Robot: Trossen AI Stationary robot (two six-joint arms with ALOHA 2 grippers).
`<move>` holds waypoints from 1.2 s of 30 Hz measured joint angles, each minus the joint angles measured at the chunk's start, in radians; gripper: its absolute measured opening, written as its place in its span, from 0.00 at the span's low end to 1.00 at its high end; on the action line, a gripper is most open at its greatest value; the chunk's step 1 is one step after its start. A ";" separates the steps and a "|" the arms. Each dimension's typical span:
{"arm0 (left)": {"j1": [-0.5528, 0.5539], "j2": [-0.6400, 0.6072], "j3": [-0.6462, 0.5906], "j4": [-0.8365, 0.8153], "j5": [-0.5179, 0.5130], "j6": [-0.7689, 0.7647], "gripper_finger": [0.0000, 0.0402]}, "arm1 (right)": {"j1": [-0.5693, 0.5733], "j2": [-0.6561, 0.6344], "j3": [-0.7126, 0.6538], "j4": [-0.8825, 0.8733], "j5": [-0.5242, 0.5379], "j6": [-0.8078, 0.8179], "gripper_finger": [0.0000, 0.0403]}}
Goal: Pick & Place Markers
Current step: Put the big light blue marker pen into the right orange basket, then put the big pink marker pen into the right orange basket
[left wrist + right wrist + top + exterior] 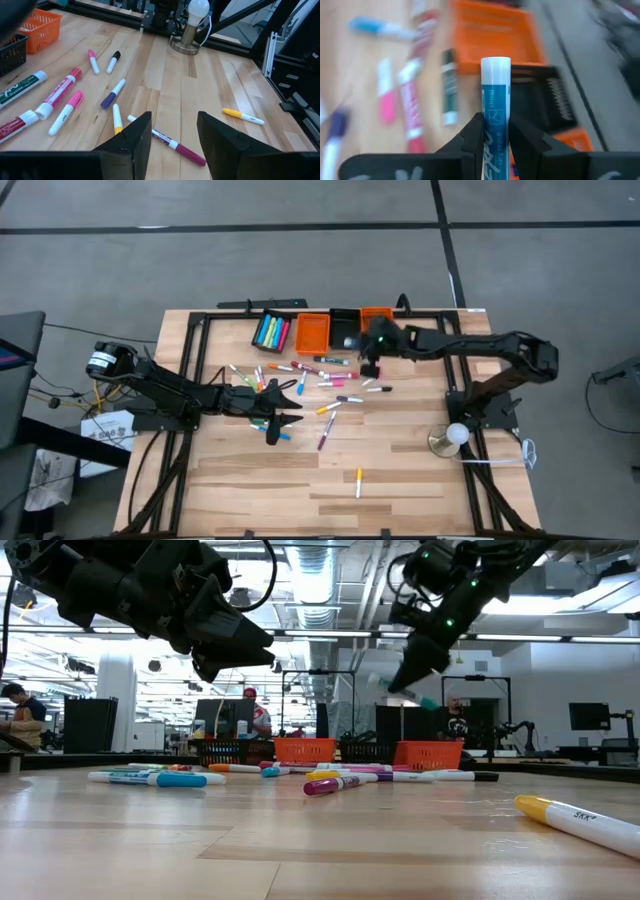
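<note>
Many coloured markers [330, 385] lie scattered flat on the wooden table [400, 470]. My right gripper [369, 366] hangs above them near the far bins, shut on a blue marker [495, 105], which also shows under the gripper in the low view [428, 702]. My left gripper [174, 137] is open well above the table at the left of the scatter [285, 415]. A magenta marker [185, 151] lies on the wood below the gap between its fingers, untouched. My right gripper pinches the blue marker's printed barrel [495, 131] between its two fingers [470, 145]. The marker's pale end [495, 65] sticks out past the fingertips. The fingers slant down from the table's right side. The marker is lifted clear, high above the table.
Along the far edge stand a black bin holding markers [272, 330], an orange bin [312, 332], a black bin [345, 328] and another orange bin [377, 314]. A lone yellow marker [359, 482] lies near the front. A bulb on a round base [452, 438] stands at the right.
</note>
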 joint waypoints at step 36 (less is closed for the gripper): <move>0.000 0.000 0.000 0.000 0.001 0.000 0.39 | -0.391 0.181 0.001 0.100 -0.006 0.588 0.34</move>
